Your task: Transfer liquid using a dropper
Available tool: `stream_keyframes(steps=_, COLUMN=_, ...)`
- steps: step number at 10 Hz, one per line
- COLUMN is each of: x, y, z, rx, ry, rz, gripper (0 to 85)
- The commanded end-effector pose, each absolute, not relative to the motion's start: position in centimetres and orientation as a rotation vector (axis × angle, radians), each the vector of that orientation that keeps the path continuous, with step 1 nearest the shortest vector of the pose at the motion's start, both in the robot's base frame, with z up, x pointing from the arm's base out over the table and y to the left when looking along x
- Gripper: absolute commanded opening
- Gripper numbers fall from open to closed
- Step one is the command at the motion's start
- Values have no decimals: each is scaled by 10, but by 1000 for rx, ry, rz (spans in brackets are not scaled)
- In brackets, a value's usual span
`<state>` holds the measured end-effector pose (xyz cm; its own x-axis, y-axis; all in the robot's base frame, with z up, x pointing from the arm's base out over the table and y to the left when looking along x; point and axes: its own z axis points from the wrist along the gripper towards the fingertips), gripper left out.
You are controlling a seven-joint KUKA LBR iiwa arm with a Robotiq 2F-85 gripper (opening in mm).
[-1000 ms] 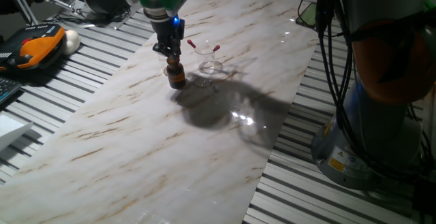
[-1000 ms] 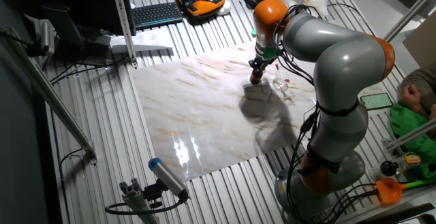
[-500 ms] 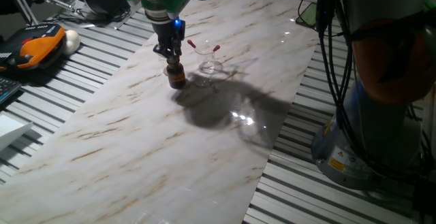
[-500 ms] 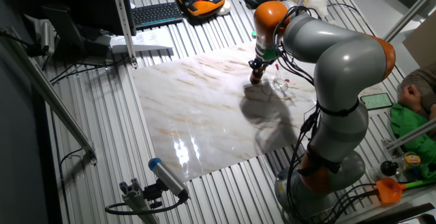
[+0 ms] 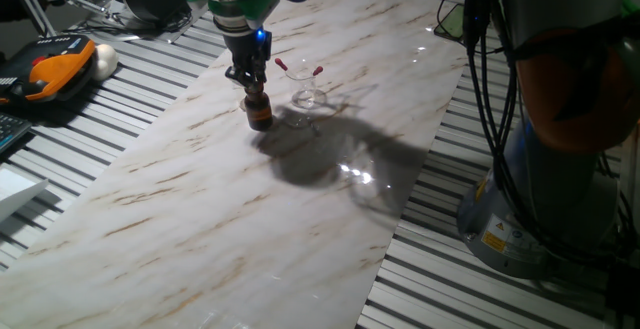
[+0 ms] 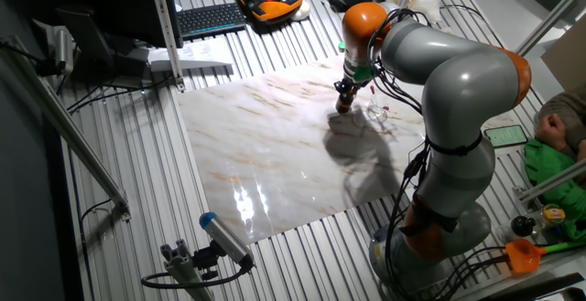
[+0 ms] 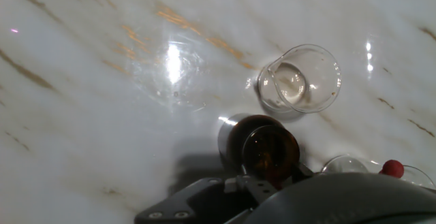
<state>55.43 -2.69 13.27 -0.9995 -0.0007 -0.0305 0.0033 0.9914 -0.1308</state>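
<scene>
One fixed view, nearest first: showed bare marble tabletop (image 5: 200, 219) up front, then a brown bottle (image 5: 260, 112) standing upright close to the tabletop's left edge, toward its far end. Placed the gripper (image 5: 247, 79) directly above the bottle, fingertips down at its neck; could not tell whether parted or clamped. Just beyond, toward the middle of the tabletop, showed a clear beaker (image 5: 308, 97), near the bottle but apart from it. Farthest, picked out the dropper (image 5: 280, 65) by its red bulb, raised over the beaker's far side, with a second dropper (image 5: 318, 70) alongside. From the hand view, looked straight down on the bottle, with the dropper's beaker to its right and another beaker beyond it.
</scene>
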Motion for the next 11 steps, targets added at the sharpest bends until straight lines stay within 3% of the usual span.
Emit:
stream_keyframes(steps=1, x=554, y=-27, z=133, rx=-6, ry=3107, rz=-198, gripper=340)
stream_keyframes(steps=2, x=554, y=-27, z=132, rx=-8, ry=3107, rz=-198, gripper=170)
stream_keyframes(steps=7, x=555, y=-27, z=132, rx=-26, ry=3115, rz=-189, gripper=170)
stream_keyframes(steps=11, x=555, y=-26, z=149, rx=-25, ry=3136, rz=-195, gripper=170)
